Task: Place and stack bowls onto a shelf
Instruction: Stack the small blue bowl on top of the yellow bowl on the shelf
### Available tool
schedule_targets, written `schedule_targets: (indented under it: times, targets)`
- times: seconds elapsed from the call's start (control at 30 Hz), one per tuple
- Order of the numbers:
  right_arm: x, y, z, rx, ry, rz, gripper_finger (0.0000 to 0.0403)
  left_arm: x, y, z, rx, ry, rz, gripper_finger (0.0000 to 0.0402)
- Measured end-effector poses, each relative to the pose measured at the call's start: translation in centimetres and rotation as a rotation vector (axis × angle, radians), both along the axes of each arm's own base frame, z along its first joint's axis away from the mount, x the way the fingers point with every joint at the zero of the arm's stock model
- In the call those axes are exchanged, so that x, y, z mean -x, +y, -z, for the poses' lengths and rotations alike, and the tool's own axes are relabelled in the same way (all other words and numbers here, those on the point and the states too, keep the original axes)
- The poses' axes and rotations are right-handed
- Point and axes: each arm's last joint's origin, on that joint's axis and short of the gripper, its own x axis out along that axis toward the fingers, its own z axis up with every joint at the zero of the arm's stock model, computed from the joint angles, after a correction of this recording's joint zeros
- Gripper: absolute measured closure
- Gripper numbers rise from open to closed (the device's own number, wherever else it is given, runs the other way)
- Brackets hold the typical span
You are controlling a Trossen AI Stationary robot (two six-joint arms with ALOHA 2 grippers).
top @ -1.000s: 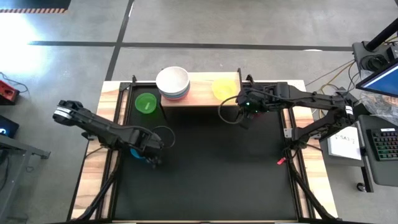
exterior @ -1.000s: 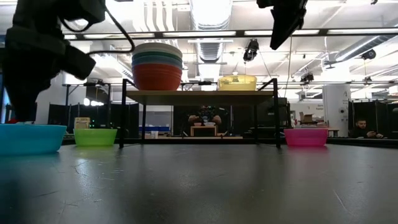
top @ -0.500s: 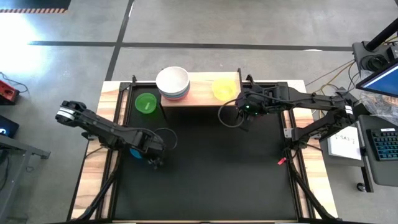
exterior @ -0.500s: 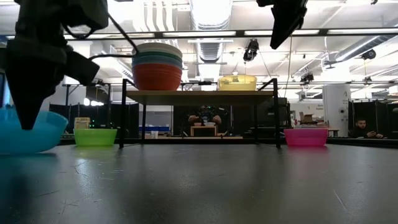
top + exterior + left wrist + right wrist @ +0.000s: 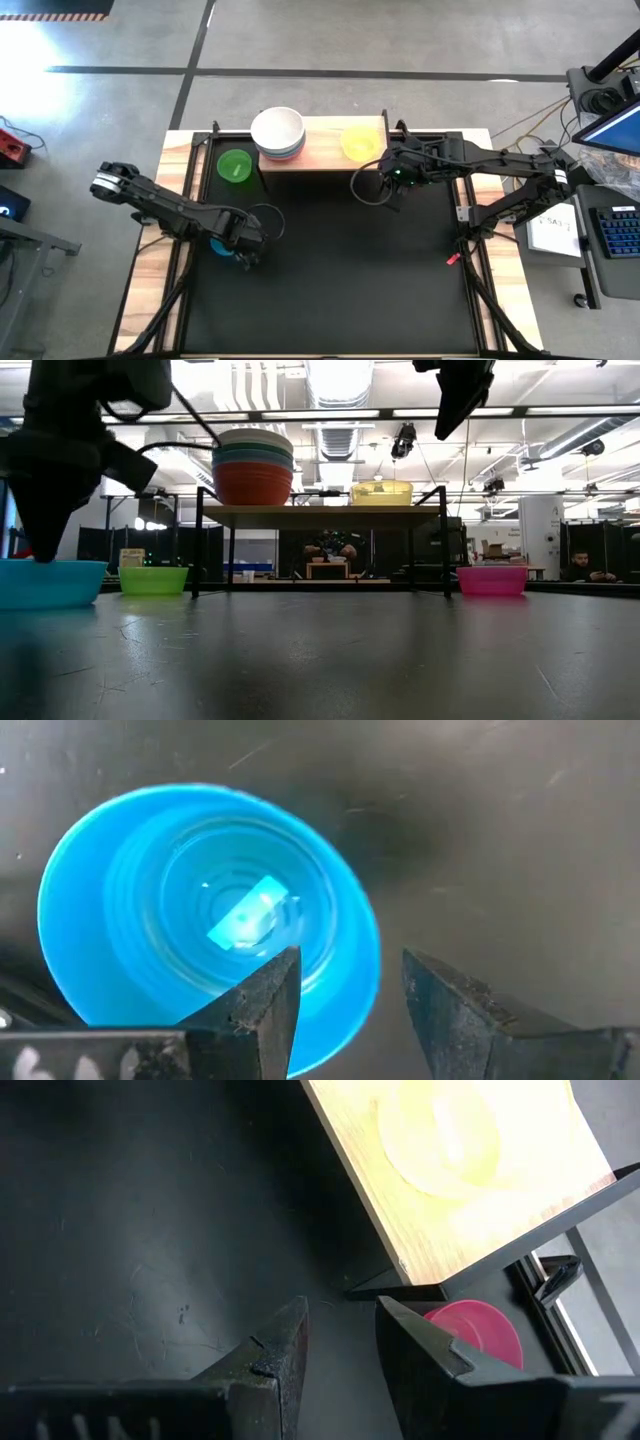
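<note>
The small blue bowl (image 5: 200, 900) sits flat on the black table (image 5: 340, 280) near its left side. My left gripper (image 5: 350, 955) is open over it, pointing down, with one finger inside the bowl and one outside its rim. My right gripper (image 5: 342, 1302) is open and holds nothing, hovering high by the wooden shelf's (image 5: 325, 150) front right corner. On the shelf stand the stack of larger bowls (image 5: 277, 131), white on top, and the yellow bowl (image 5: 360, 143). The green bowl (image 5: 236, 165) rests on the table left of the shelf, the pink bowl (image 5: 475, 1335) right of it. My left gripper straddles the blue bowl's rim (image 5: 368, 935) from above, one finger (image 5: 270, 995) inside the hollow and the other (image 5: 440, 1005) outside. Whether either finger touches the wall I cannot tell. The bowl rests flat on the table.
The shelf's thin black legs (image 5: 445, 540) stand at the table's far side. In the low view the pink bowl (image 5: 491, 580) sits just right of the right legs, the green bowl (image 5: 153, 580) just left of the left legs. Bare black table lies in the middle and near side.
The left gripper dipped into the blue bowl. Half a second ago the bowl tipped up on one side; now it lies flat on the table again.
</note>
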Motion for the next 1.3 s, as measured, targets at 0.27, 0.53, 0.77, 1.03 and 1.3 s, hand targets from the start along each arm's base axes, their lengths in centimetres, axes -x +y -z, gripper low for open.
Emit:
schedule_targets:
  times: [0.27,0.53,0.77,1.03,1.3]
  targets:
    - [0.0,0.0,0.0,0.000,-0.001,0.000,0.0294,0.9,0.2,2.8,-0.024,0.082,-0.023,0.0244]
    - [0.0,0.0,0.1,0.000,-0.001,0.001,0.0294,0.1,-0.1,4.6,0.017,0.107,0.018,0.0313]
    - [-0.1,0.0,0.1,-0.004,-0.006,0.009,0.0294,-1.0,-0.5,4.6,0.027,0.132,0.082,0.0392]
    - [-0.1,0.0,0.1,-0.003,-0.006,0.009,0.0294,-1.4,-0.6,3.8,0.026,0.130,0.166,0.0401]
    - [-0.1,0.0,0.1,-0.003,-0.005,0.008,0.0294,-0.7,-0.2,3.5,-0.038,0.205,0.160,0.0401]
